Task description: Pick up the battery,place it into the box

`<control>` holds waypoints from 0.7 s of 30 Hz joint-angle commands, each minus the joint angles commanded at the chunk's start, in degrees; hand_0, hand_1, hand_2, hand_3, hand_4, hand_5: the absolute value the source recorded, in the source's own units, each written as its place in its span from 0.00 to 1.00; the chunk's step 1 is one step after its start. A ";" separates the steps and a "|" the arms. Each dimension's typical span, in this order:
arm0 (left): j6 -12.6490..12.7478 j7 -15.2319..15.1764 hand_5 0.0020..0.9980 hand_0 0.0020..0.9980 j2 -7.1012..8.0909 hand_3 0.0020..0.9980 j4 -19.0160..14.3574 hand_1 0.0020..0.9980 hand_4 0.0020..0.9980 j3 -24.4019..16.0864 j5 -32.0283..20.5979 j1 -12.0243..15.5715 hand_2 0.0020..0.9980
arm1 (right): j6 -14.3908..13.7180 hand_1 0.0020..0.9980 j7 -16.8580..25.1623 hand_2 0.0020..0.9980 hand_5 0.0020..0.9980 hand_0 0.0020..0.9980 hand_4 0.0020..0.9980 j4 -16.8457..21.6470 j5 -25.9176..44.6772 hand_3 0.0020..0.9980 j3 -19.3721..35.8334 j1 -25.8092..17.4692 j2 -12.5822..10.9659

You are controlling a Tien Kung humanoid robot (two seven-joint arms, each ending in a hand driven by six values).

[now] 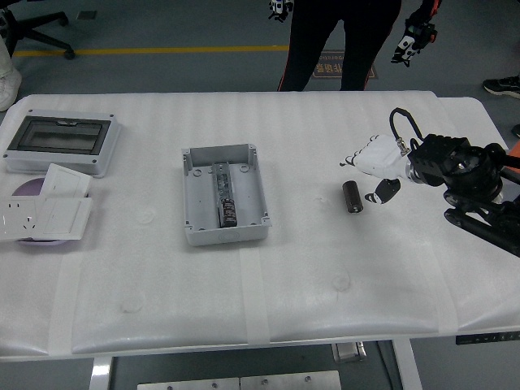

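Look at the battery (351,197): it lies on the white table (325,325) in the right half, about midway between the far and near edges, with its long axis running roughly far-to-near. It is a short dark cylinder. Your right hand (375,162) sits just to its right and slightly farther back, not touching it; the white fingers are spread loosely and grasp nothing, and the thumb's dark tip points down toward the battery's right side. The black right arm (471,175) reaches in from the right edge. Well to the left, near the table's middle, the open grey box (223,195) stands apart from the battery. A person (341,41) stands at the far edge.
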 joint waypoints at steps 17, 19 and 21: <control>-0.48 0.15 0.36 0.37 -0.28 0.31 0.10 0.61 0.46 0.89 -0.23 -0.25 0.50 | -12.37 0.76 -7.35 0.89 0.43 0.91 0.86 -0.08 27.58 0.99 -9.85 -1.87 -2.32; -0.44 0.06 0.36 0.37 -0.32 0.31 0.10 0.61 0.46 0.93 -0.17 -0.26 0.50 | -12.74 0.76 -7.21 0.89 0.43 0.91 0.86 -0.45 30.03 0.99 -9.56 -1.97 -2.23; -0.44 0.00 0.36 0.37 -0.37 0.30 0.11 0.61 0.46 0.99 -0.09 -0.26 0.50 | -13.20 0.77 -6.96 0.92 0.46 0.93 0.90 -0.60 31.66 1.00 -9.27 -2.01 -2.12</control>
